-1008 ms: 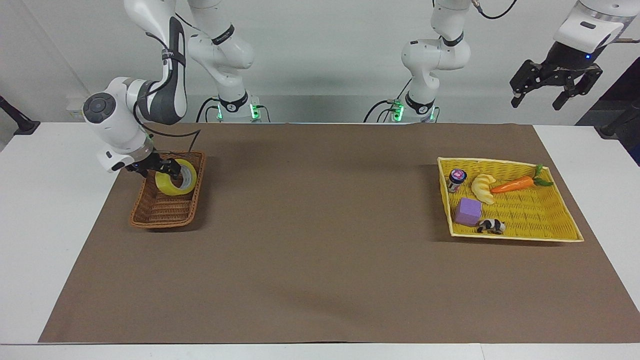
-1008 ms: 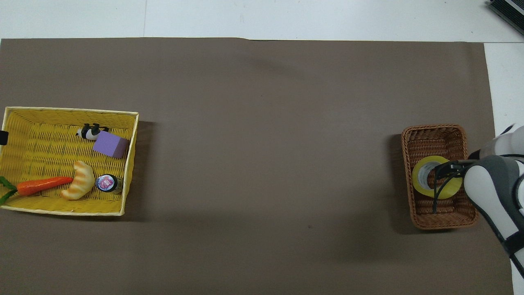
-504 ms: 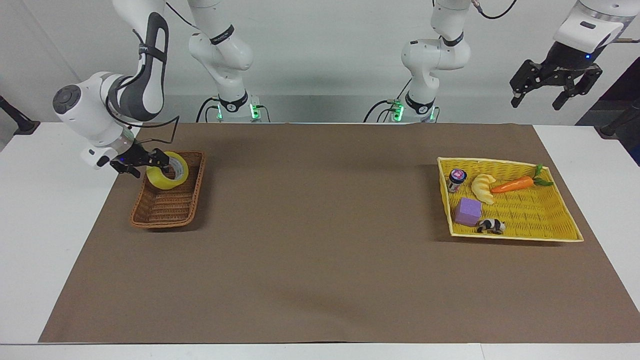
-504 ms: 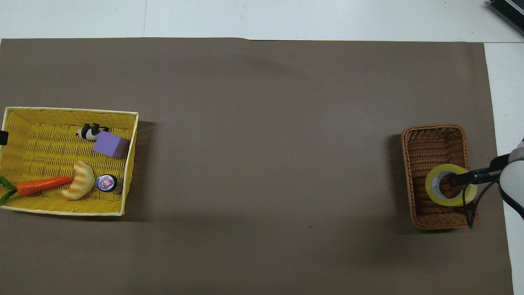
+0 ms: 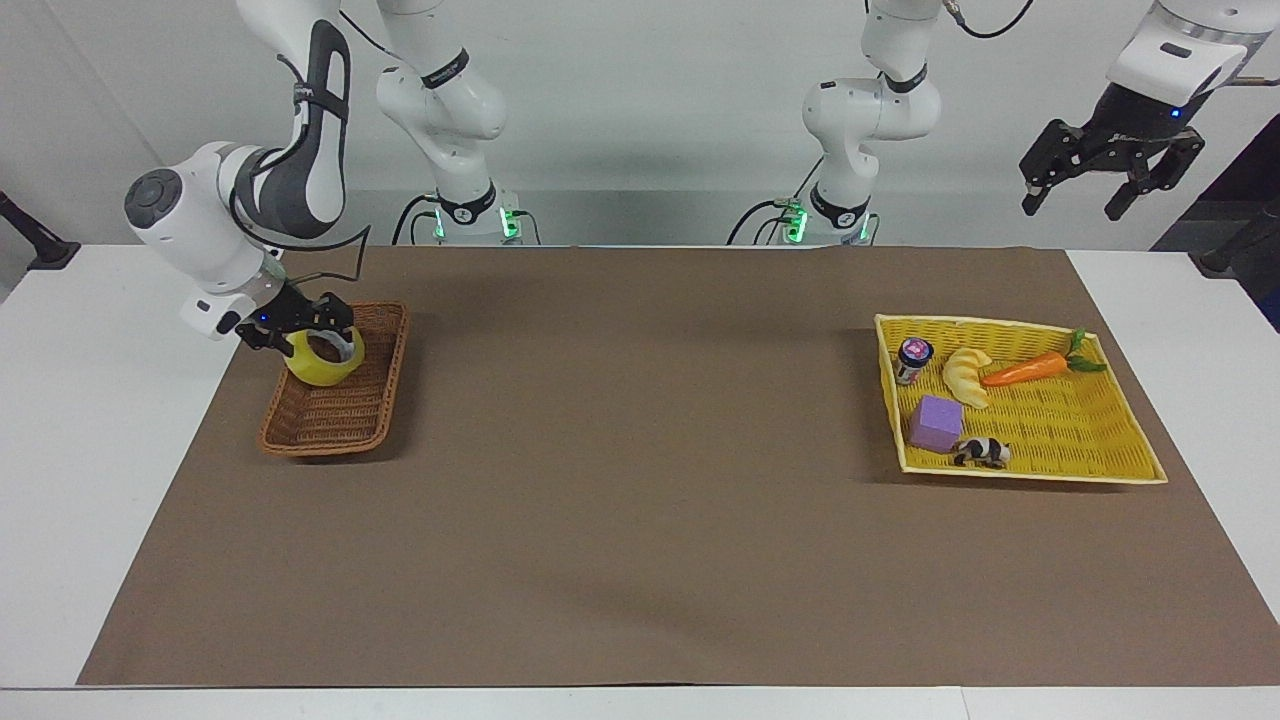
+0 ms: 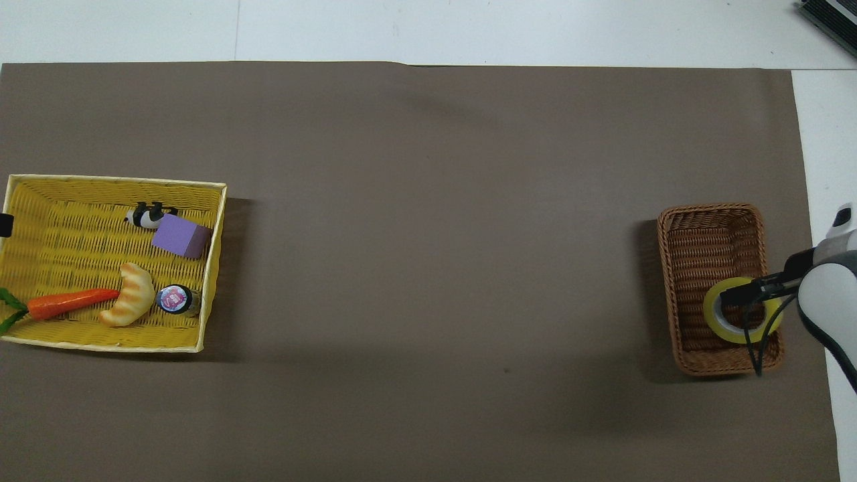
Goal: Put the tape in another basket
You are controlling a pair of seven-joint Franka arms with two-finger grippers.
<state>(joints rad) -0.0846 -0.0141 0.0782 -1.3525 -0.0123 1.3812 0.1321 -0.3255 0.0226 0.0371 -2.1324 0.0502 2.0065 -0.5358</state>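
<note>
The tape point(image 5: 322, 360), a yellow roll with a pale core, is at my right gripper point(image 5: 300, 328), which is open. The roll lies nearly level, just above the brown wicker basket point(image 5: 335, 418), over the basket's end nearer the robots and its rim toward the right arm's end of the table. In the overhead view the tape point(image 6: 720, 323) and right gripper point(image 6: 744, 293) sit over the same part of the basket point(image 6: 703, 234). My left gripper point(image 5: 1082, 195) waits open, high in the air off the left arm's end of the table.
A flat yellow woven tray point(image 5: 1060, 440) point(image 6: 60, 201) lies toward the left arm's end, holding a carrot point(image 5: 1025, 370), a croissant toy point(image 5: 965, 377), a purple block point(image 5: 936, 422), a small jar point(image 5: 913, 358) and a panda figure point(image 5: 982, 453). Brown mat point(image 5: 640, 450) lies between the containers.
The tape has shifted slightly toward the rim at the right arm's end. The roll has turned from tilted to nearly level. The left arm is still.
</note>
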